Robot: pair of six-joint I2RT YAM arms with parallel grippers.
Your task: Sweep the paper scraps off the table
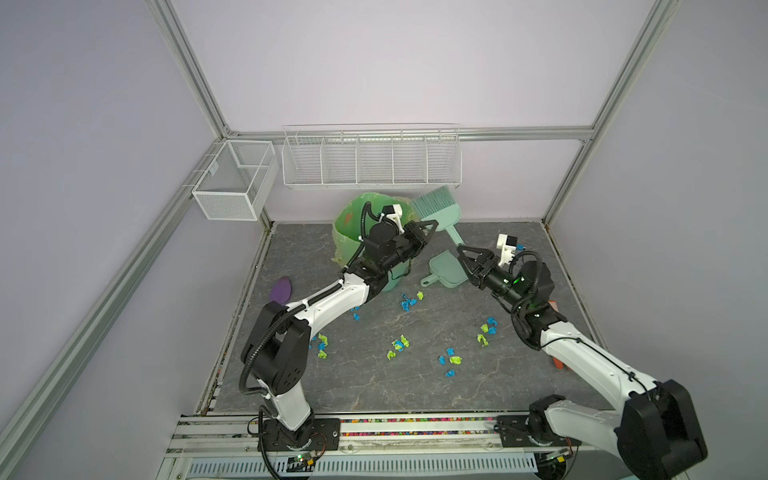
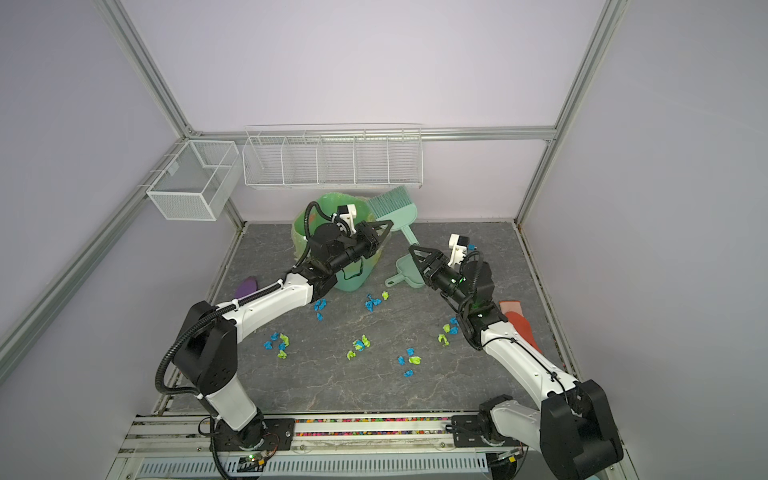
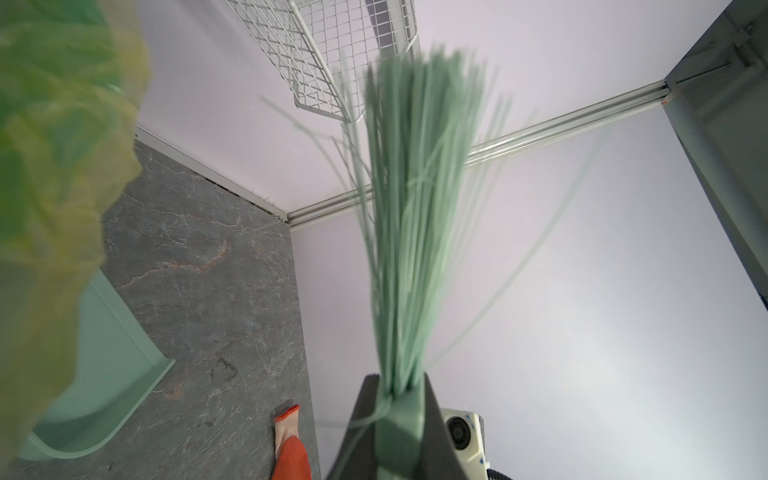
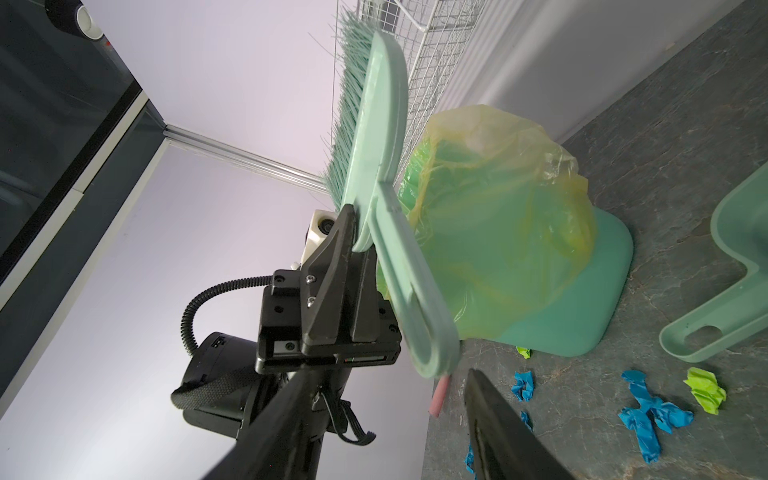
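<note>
Blue and lime paper scraps (image 1: 399, 344) (image 2: 360, 345) (image 4: 652, 415) lie scattered over the dark veined table (image 1: 374, 382) (image 2: 332, 386) (image 3: 208, 249). My left gripper (image 1: 430, 228) (image 2: 388, 228) (image 3: 399, 399) is shut on the base of a mint brush (image 1: 436, 203) (image 2: 395, 203) (image 3: 415, 228) (image 4: 378, 124), held bristles up at the back. The brush's looped handle (image 4: 415, 299) slants down toward my right gripper (image 1: 459, 249) (image 2: 411, 249) (image 4: 390, 399). That gripper is open, its fingertips either side of the handle's end with gaps showing.
A mint dustpan (image 1: 446, 270) (image 2: 409, 268) (image 4: 739, 266) lies below the right gripper. A bin with a green bag (image 1: 353, 224) (image 4: 519, 228) stands behind the left arm. An orange glove (image 2: 521, 324) (image 3: 291, 449) lies right, a purple object (image 1: 281, 289) left. Wire baskets (image 1: 370, 160) hang on the back wall.
</note>
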